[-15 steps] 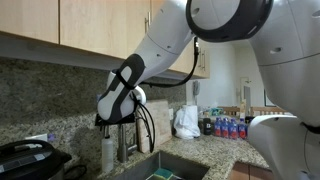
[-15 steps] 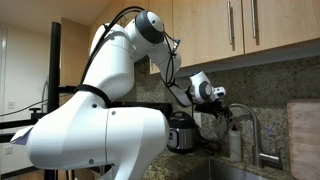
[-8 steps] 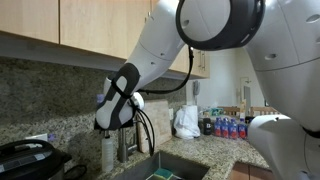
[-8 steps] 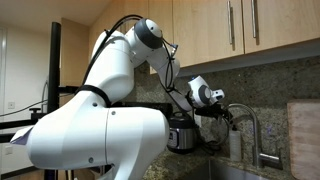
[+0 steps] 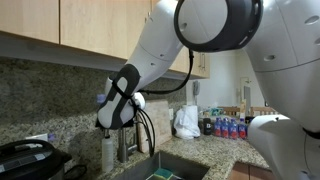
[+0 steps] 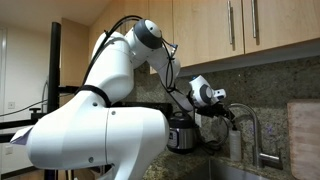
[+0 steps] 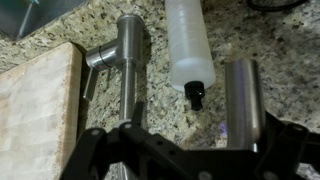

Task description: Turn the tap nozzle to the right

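The tap nozzle is a slim steel gooseneck. In the wrist view its upright column (image 7: 131, 60) rises from the granite counter, and the down-turned spout end (image 7: 246, 95) stands to the right. Its arch shows in the second exterior view (image 5: 147, 122) (image 6: 250, 109). My gripper (image 7: 190, 150) sits just over the top of the arch, with its dark finger links spread wide to either side of the column and spout; it looks open. In the second exterior view the gripper (image 5: 120, 122) (image 6: 228, 113) is at the arch. I cannot tell whether it touches the metal.
A pale soap bottle (image 7: 188, 45) (image 5: 107, 152) stands beside the tap base. A wooden cutting board (image 7: 38, 110) (image 6: 303, 135) leans nearby. The sink basin (image 5: 165, 168) lies below. There is a cooker (image 6: 181, 132), a white bag (image 5: 186, 121) and several bottles (image 5: 228, 127). Cabinets hang overhead.
The arm has shifted slightly and the gripper has settled a little closer to the arch of the tap. The tap has not visibly turned.
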